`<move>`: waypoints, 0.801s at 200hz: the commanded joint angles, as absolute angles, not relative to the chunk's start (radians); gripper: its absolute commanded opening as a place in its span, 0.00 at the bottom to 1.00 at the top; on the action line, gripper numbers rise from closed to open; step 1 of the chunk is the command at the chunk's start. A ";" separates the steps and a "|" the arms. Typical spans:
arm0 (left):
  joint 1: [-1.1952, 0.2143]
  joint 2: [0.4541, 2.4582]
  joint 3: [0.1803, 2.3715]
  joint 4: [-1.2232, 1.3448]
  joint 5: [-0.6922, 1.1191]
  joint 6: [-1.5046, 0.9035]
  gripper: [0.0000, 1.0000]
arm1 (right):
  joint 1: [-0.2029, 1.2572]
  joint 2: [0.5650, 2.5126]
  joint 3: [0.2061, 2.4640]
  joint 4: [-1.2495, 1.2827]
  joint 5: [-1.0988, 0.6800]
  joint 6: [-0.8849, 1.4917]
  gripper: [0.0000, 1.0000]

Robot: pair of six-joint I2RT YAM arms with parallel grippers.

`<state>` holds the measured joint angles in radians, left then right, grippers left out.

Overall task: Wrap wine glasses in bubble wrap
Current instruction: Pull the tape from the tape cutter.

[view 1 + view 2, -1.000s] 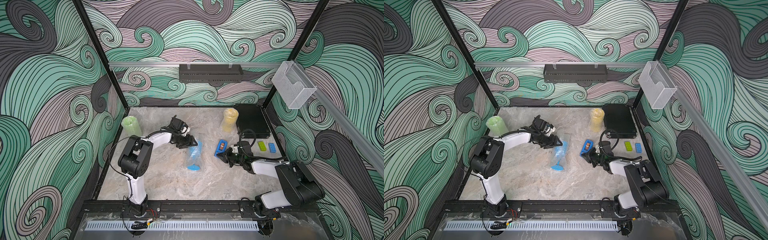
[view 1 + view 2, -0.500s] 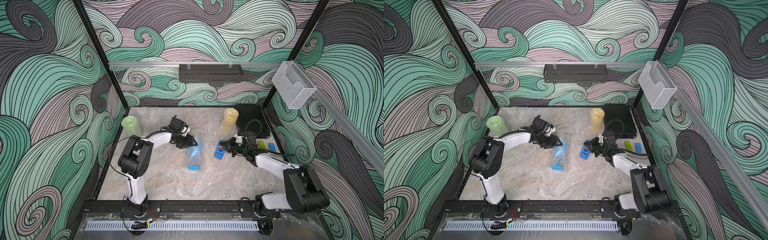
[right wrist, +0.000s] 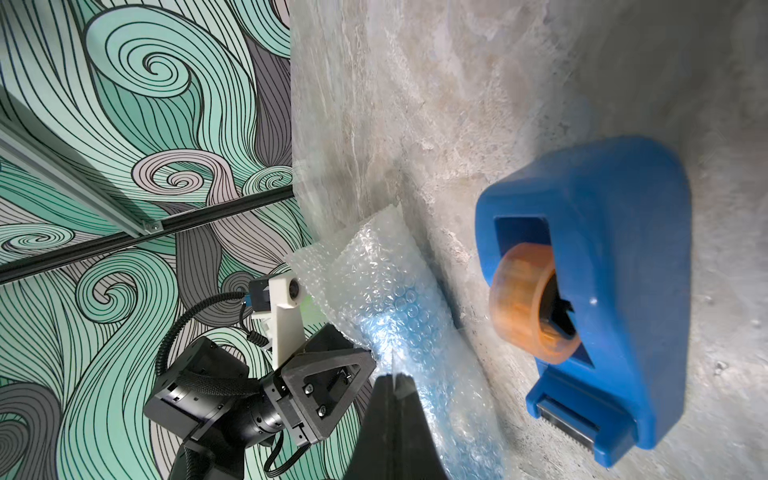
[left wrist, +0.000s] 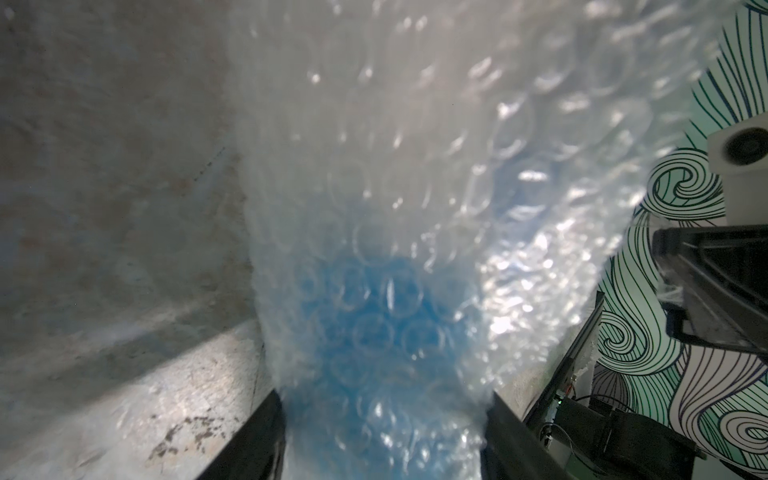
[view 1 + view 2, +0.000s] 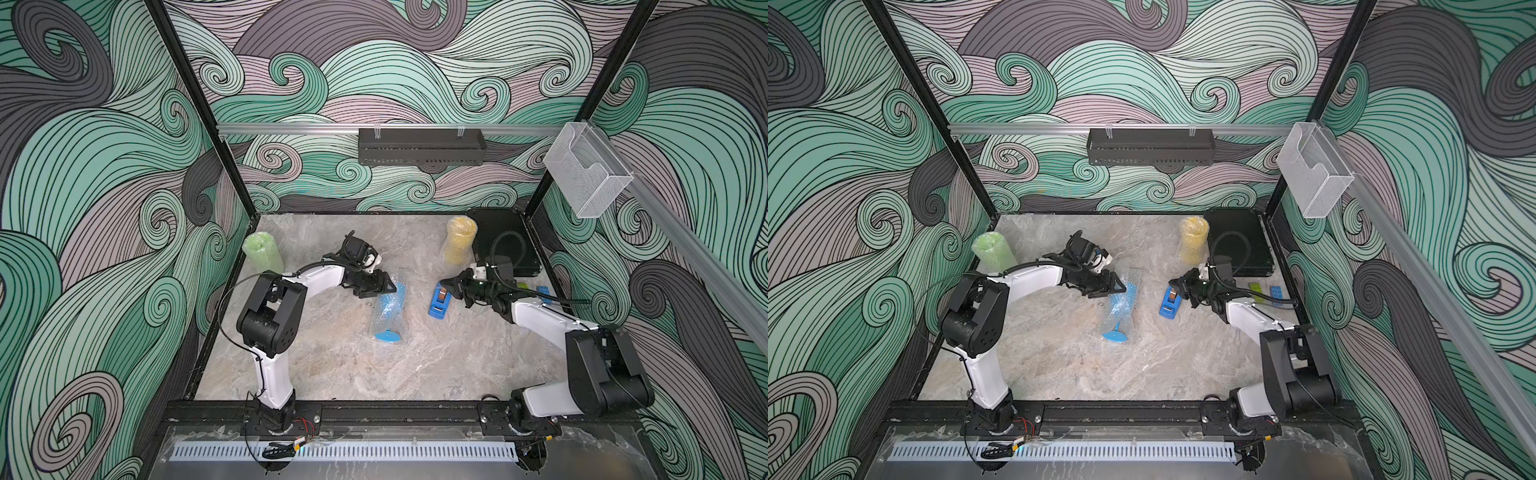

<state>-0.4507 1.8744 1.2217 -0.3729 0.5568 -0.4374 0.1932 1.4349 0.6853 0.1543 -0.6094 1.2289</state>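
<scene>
Front half of the table (image 5: 353, 374) is bare, w/ wide room for either arm. Mid-table is crowded: a blue goblet (image 5: 388, 311) in bubble wrap (image 5: 401, 286) lies on its side w/ the left gripper (image 5: 388, 287) clamped round its bowl end, a tape dispenser (image 5: 439, 302) lies just to its right w/ only a narrow lane btwn them, and the right gripper (image 5: 445, 286), jaws together, hovers at the dispenser's far end. Back corners hold a wrapped green goblet (image 5: 262, 257) (left) and a wrapped yellow goblet (image 5: 459, 245) beside a black box (image 5: 505, 237) (right); back centre btwn them is open.
</scene>
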 commanded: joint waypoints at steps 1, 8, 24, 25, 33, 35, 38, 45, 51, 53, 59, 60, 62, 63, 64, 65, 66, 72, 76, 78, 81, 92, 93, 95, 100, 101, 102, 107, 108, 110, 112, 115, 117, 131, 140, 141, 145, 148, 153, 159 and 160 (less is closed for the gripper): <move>-0.467 1.891 1.207 -0.457 0.513 -0.426 0.66 | 0.193 1.383 0.735 0.127 -0.623 1.213 0.00; -0.465 1.888 1.210 -0.458 0.512 -0.423 0.66 | 0.192 1.367 0.732 0.133 -0.623 1.222 0.00; -0.465 1.890 1.199 -0.443 0.517 -0.432 0.66 | 0.191 1.355 0.729 0.124 -0.610 1.202 0.00; -0.465 1.890 1.199 -0.441 0.519 -0.432 0.66 | 0.191 1.356 0.729 0.123 -0.610 1.201 0.00; -0.468 1.893 1.200 -0.441 0.522 -0.434 0.66 | 0.192 1.368 0.721 0.107 -0.604 1.185 0.00; -0.467 1.894 1.202 -0.443 0.522 -0.433 0.66 | 0.191 1.373 0.717 0.107 -0.605 1.185 0.00; -0.467 1.894 1.204 -0.447 0.522 -0.432 0.66 | 0.193 1.380 0.710 0.112 -0.609 1.186 0.00; -0.466 1.892 1.211 -0.455 0.517 -0.428 0.66 | 0.193 1.401 0.689 0.143 -0.620 1.201 0.00; -0.465 1.891 1.215 -0.459 0.516 -0.427 0.66 | 0.192 1.417 0.670 0.180 -0.625 1.216 0.00; -0.464 1.891 1.214 -0.459 0.515 -0.427 0.66 | 0.194 1.421 0.664 0.189 -0.625 1.219 0.00; -0.464 1.890 1.211 -0.456 0.516 -0.428 0.66 | 0.195 1.434 0.650 0.208 -0.625 1.223 0.00; -0.465 1.890 1.210 -0.455 0.516 -0.429 0.66 | 0.196 1.436 0.649 0.210 -0.625 1.223 0.00; -0.466 1.891 1.208 -0.453 0.515 -0.430 0.66 | 0.196 1.439 0.646 0.211 -0.624 1.223 0.00; -0.465 1.890 1.208 -0.453 0.514 -0.431 0.66 | 0.196 1.441 0.645 0.213 -0.625 1.222 0.00; -0.465 1.891 1.207 -0.452 0.516 -0.432 0.66 | 0.196 1.443 0.643 0.214 -0.625 1.221 0.00; -0.466 1.891 1.205 -0.451 0.517 -0.432 0.66 | 0.196 1.445 0.642 0.214 -0.625 1.220 0.00; -0.466 1.891 1.204 -0.450 0.518 -0.433 0.66 | 0.196 1.446 0.642 0.217 -0.624 1.220 0.00; -0.467 1.893 1.200 -0.442 0.523 -0.437 0.66 | 0.196 1.452 0.639 0.221 -0.625 1.218 0.00; -0.466 1.896 1.201 -0.443 0.523 -0.436 0.66 | 0.196 1.454 0.638 0.221 -0.625 1.219 0.00; -0.466 1.896 1.202 -0.445 0.522 -0.435 0.66 | 0.196 1.454 0.638 0.221 -0.626 1.219 0.00; -0.467 1.896 1.203 -0.448 0.522 -0.433 0.66 | 0.196 1.453 0.640 0.219 -0.628 1.222 0.00; -0.466 1.890 1.209 -0.456 0.516 -0.428 0.66 | 0.195 1.436 0.654 0.212 -0.633 1.232 0.00; -0.466 1.890 1.209 -0.456 0.515 -0.428 0.66 | 0.195 1.435 0.655 0.211 -0.634 1.232 0.00; -0.466 1.890 1.210 -0.457 0.515 -0.428 0.66 | 0.196 1.430 0.660 0.207 -0.632 1.233 0.00; -0.467 1.889 1.209 -0.456 0.515 -0.428 0.66 | 0.196 1.416 0.670 0.193 -0.632 1.230 0.00; -0.466 1.889 1.209 -0.455 0.515 -0.428 0.66 | 0.196 1.414 0.673 0.188 -0.631 1.228 0.00; -0.465 1.889 1.209 -0.455 0.515 -0.429 0.66 | 0.196 1.411 0.676 0.183 -0.630 1.226 0.00; -0.467 1.891 1.206 -0.450 0.517 -0.432 0.66 | 0.196 1.395 0.690 0.161 -0.627 1.217 0.00; -0.467 1.892 1.205 -0.450 0.518 -0.432 0.66 | 0.196 1.393 0.693 0.157 -0.626 1.213 0.00; -0.467 1.892 1.203 -0.447 0.519 -0.434 0.66 | 0.196 1.390 0.697 0.147 -0.624 1.210 0.00; -0.466 1.892 1.203 -0.445 0.521 -0.436 0.66 | 0.196 1.384 0.702 0.140 -0.622 1.206 0.00; -0.466 1.895 1.203 -0.443 0.523 -0.437 0.66 | 0.196 1.378 0.707 0.129 -0.620 1.202 0.00; -0.467 1.896 1.203 -0.443 0.524 -0.437 0.66 | 0.196 1.373 0.710 0.124 -0.620 1.201 0.00; -0.468 1.895 1.213 -0.456 0.521 -0.430 0.66 | 0.196 1.358 0.716 0.111 -0.621 1.203 0.00; -0.468 1.891 1.216 -0.459 0.517 -0.427 0.66 | 0.198 1.355 0.711 0.112 -0.622 1.208 0.00; -0.467 1.891 1.215 -0.459 0.517 -0.427 0.66 | 0.199 1.355 0.710 0.113 -0.622 1.209 0.00; -0.467 1.889 1.213 -0.459 0.516 -0.427 0.66 | 0.202 1.353 0.705 0.115 -0.619 1.208 0.00; -0.466 1.890 1.210 -0.456 0.515 -0.428 0.66 | 0.205 1.352 0.700 0.118 -0.617 1.207 0.00; -0.466 1.890 1.204 -0.450 0.518 -0.430 0.66 | 0.210 1.352 0.691 0.122 -0.612 1.206 0.00; -0.468 1.892 1.200 -0.442 0.522 -0.435 0.66 | 0.216 1.354 0.681 0.128 -0.609 1.206 0.00; -0.468 1.892 1.200 -0.442 0.522 -0.435 0.66 | 0.217 1.354 0.679 0.129 -0.609 1.206 0.00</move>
<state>-0.4522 1.8744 1.2217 -0.3729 0.5568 -0.4374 0.1978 1.3724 0.6838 0.1154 -0.6083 1.2152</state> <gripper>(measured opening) 0.663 0.048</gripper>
